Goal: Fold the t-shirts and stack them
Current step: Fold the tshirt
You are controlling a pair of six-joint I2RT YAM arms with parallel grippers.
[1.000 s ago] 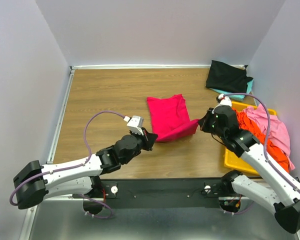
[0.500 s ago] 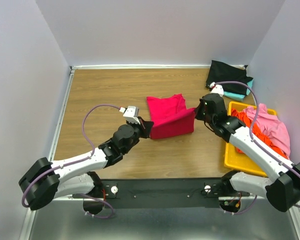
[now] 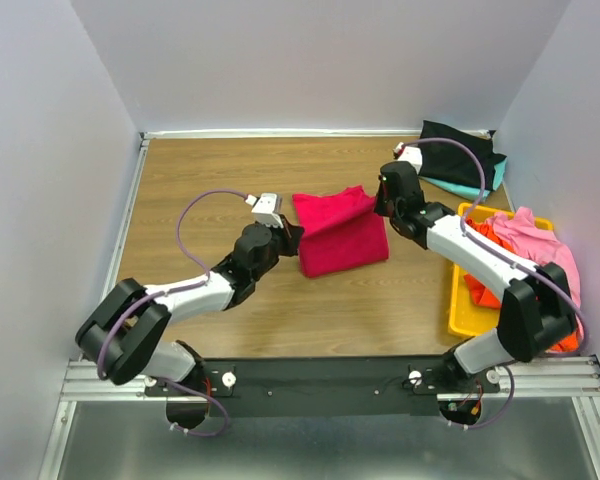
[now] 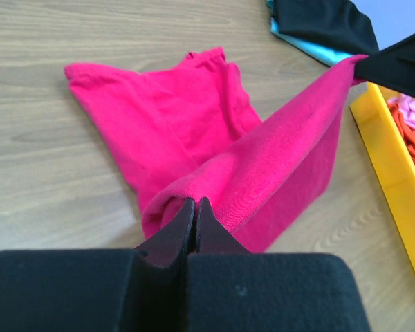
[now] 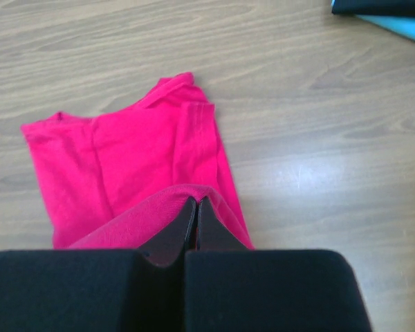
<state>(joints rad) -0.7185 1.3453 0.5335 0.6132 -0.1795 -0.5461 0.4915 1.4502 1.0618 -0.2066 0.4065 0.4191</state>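
Observation:
The crimson-red t-shirt (image 3: 338,232) lies partly folded in the middle of the table, its near edge lifted and carried over the rest. My left gripper (image 3: 293,238) is shut on the shirt's left corner (image 4: 194,200). My right gripper (image 3: 382,200) is shut on its right corner (image 5: 196,200). The red shirt also shows in the left wrist view (image 4: 194,131) and the right wrist view (image 5: 124,166). A folded black shirt (image 3: 458,152) lies on a teal one (image 3: 470,189) at the back right. Pink (image 3: 536,240) and orange (image 3: 500,250) shirts lie heaped in the yellow bin (image 3: 460,310).
The yellow bin stands at the table's right edge, close to my right arm. It also shows in the left wrist view (image 4: 391,173). Walls close the table at the back and both sides. Bare wood lies left of the red shirt.
Both grippers have moved away from me toward the back, carrying the red shirt's near edge up and over the rest of the shirt.

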